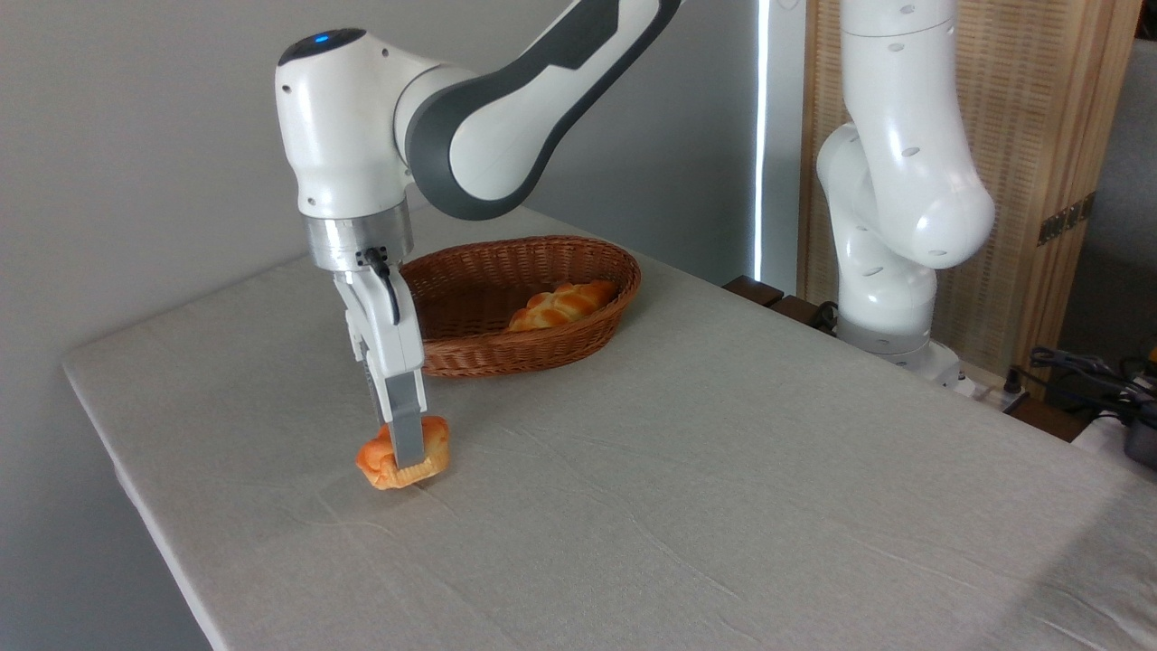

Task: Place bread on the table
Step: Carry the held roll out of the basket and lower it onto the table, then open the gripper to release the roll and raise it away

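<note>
The table (723,506), covered in a pale grey-beige, slightly wrinkled cloth, fills most of the view, and the white arm (506,108) is reached out over its near-left part. Behind the arm's wrist a brown oval wicker basket (578,339) is set on the cloth, and a golden braided loaf (562,306) is left lying in it. In front of the basket and apart from it, the bread (403,457), a small orange bun with a paler ridged base, is seen low at the cloth, tipped onto its side; it appears to be resting on the surface, though whether its full weight is borne by the cloth cannot be told for certain. The task is therefore judged to be nearly finished: the bun is out of the basket and down at the table, and what is left is the rest of the release and the withdrawal of the arm. The gripper (407,452) is pointed straight down and is opening about the bun, with the near finger (406,427) laid across its front and the far finger hidden behind it. The bun is thus being let go from between the two, with no gap visible at the near finger.
</note>
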You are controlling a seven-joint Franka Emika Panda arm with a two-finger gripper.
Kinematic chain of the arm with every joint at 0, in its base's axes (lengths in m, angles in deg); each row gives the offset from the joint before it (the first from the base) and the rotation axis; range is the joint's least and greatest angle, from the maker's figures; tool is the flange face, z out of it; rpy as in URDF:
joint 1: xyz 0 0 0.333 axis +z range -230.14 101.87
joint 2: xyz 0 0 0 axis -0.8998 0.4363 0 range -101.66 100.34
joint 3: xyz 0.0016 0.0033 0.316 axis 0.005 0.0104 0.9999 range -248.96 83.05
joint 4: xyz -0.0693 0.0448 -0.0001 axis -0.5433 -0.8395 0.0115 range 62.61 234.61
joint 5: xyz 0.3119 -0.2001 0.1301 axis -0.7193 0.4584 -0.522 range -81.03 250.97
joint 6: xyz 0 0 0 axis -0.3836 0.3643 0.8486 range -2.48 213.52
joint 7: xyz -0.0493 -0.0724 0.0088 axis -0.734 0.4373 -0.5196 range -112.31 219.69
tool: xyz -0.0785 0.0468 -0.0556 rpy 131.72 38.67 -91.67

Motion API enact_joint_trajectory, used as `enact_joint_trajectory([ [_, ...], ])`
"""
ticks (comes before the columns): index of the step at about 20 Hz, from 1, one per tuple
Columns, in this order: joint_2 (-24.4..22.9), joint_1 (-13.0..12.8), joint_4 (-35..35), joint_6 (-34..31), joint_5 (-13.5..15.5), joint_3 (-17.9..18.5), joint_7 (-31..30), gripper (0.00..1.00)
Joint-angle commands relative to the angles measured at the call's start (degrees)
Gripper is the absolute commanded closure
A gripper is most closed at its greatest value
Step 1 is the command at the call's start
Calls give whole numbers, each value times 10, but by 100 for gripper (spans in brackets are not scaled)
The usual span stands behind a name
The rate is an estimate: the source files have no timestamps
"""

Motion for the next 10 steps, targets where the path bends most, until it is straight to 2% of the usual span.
enact_joint_trajectory([
  [1, -1, 0, -9, 0, 0, -1, 2, 0],
  [7, -2, 1, -11, -1, 2, 0, -1, 0],
  [10, -24, 15, -16, -10, 4, -4, -4, 0],
])
